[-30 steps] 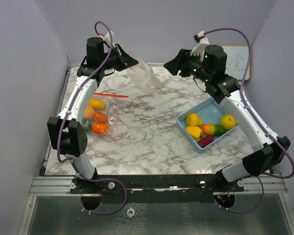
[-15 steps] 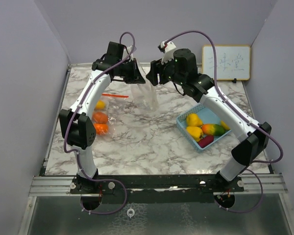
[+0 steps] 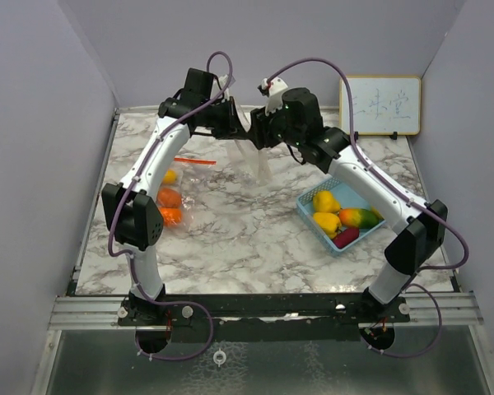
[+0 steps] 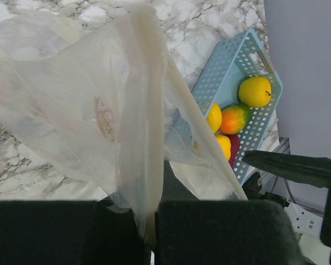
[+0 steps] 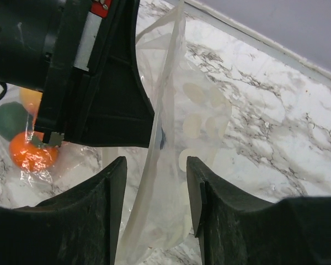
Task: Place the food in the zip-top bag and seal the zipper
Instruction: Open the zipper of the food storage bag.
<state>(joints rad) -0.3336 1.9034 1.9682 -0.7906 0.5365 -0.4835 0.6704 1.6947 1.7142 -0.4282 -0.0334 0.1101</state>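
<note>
The left jaws pinch the top of the clear bag (image 4: 94,94) and hold it up over the counter (image 3: 230,230). The right jaws are spread, with the bag's edge between them. Some food (image 3: 327,202) sits in the blue basket (image 3: 356,189). More lies in a second bag (image 3: 185,189) on the left.

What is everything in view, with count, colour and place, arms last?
See-through plastic zip-top bag: one, clear, hanging above the table's far middle.
Second clear bag with orange zipper: one, lying at far left.
Glossy toy fruits in it: at least four; yellow, orange, dark green.
Light blue perforated basket: one, at right.
Toy fruits in basket: five; three yellow, one orange-green, one dark red.
Framed whiteboard: one, white, back wall.
Left gripper: black, shut on hanging bag.
Right gripper: black, open, straddling it.
</note>
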